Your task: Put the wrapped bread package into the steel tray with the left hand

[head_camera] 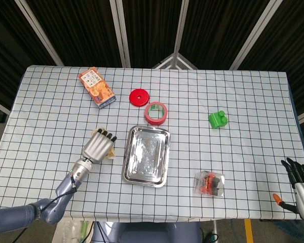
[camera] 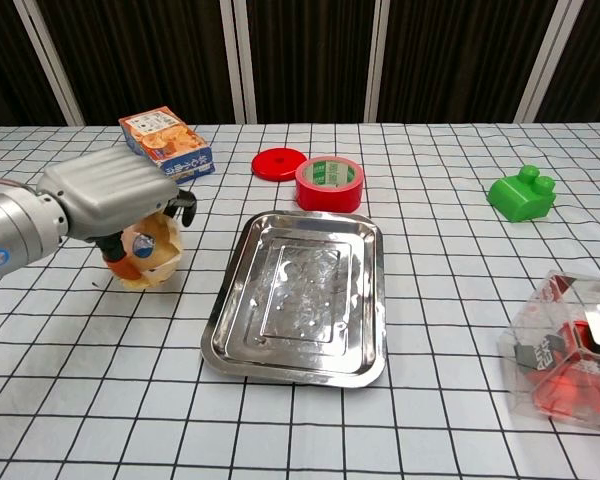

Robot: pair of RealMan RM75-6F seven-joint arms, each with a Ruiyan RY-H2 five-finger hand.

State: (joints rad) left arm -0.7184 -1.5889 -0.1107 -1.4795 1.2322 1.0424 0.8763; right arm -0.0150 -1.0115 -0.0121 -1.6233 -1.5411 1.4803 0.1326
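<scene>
My left hand (camera: 115, 193) (head_camera: 98, 146) grips the wrapped bread package (camera: 150, 253), a clear wrapper with a tan bun inside, just above the checked cloth. The hand covers the package from above, so only its lower part shows in the chest view and a sliver (head_camera: 111, 154) in the head view. The steel tray (camera: 230, 325) (head_camera: 130, 174) lies empty just to the right of the hand. My right hand (head_camera: 300, 187) rests at the table's near right corner, fingers spread and holding nothing.
An orange snack box (camera: 166, 146) stands behind the left hand. A red lid (camera: 279, 162) and a red tape roll (camera: 329, 184) sit beyond the tray. A green toy (camera: 521, 193) is far right, and a clear box of red parts (camera: 574, 348) lies near right.
</scene>
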